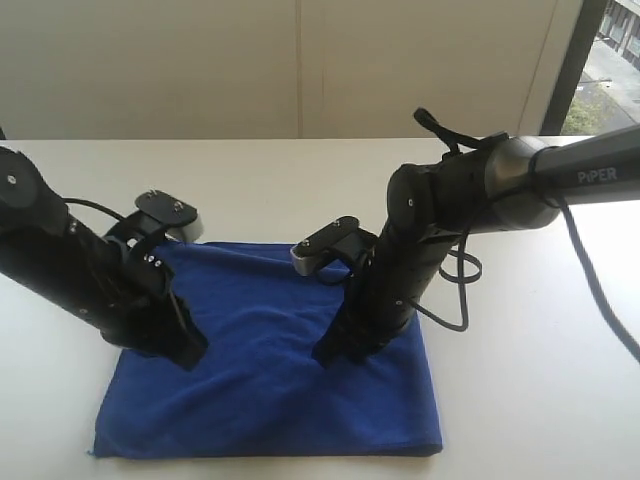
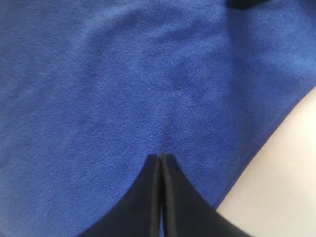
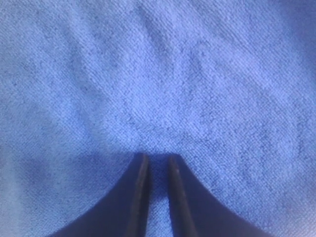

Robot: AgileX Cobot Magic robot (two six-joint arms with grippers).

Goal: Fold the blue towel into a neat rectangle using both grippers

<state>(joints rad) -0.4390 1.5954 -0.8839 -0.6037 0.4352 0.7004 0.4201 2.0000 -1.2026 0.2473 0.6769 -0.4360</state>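
Left gripper closed; right gripper narrowly parted, possibly pinching the blue towel. Keep tips level, parallel to the table's near edge.

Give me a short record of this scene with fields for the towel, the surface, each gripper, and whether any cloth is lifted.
towel: blue towel, spread flat, roughly rectangular, edges slightly uneven
surface: white table
left gripper: jaws shut, tips raised over the towel's left part
right gripper: jaws a narrow gap apart, tips down on the towel near its middle; cannot tell if cloth is pinched
lifted cloth: none visible in the exterior view
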